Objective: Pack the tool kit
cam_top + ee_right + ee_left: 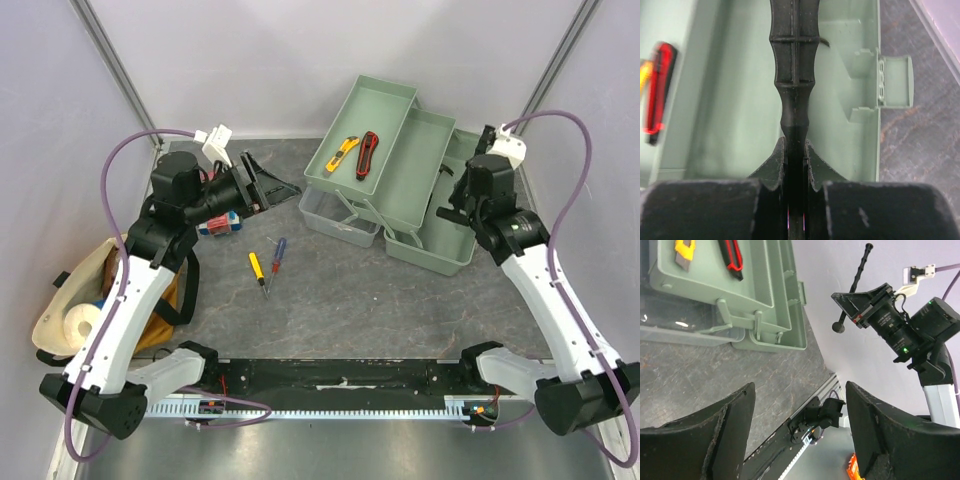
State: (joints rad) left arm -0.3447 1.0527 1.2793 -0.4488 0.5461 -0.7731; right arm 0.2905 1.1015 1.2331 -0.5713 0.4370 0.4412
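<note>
Toolbox (432, 236) stands at the far right of the worktop (330, 300), trays folded out. The yellow knife (345, 152) and red-black cutter (368, 153) lie side by side in its top tray (385, 105). Right end effector (795, 150) is clamped on the black hammer (794, 75) by its handle, above the box's green interior. Left end effector (799, 400) hangs with jaws wide apart, holding nothing. Two screwdrivers (257, 266) lie on the worktop left of the box.

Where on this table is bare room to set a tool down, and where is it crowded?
Free: the table between the screwdrivers and the toolbox, down to the near rail; also the toolbox's middle tray. Crowded: the left side, with bag, packet and open left gripper.
</note>
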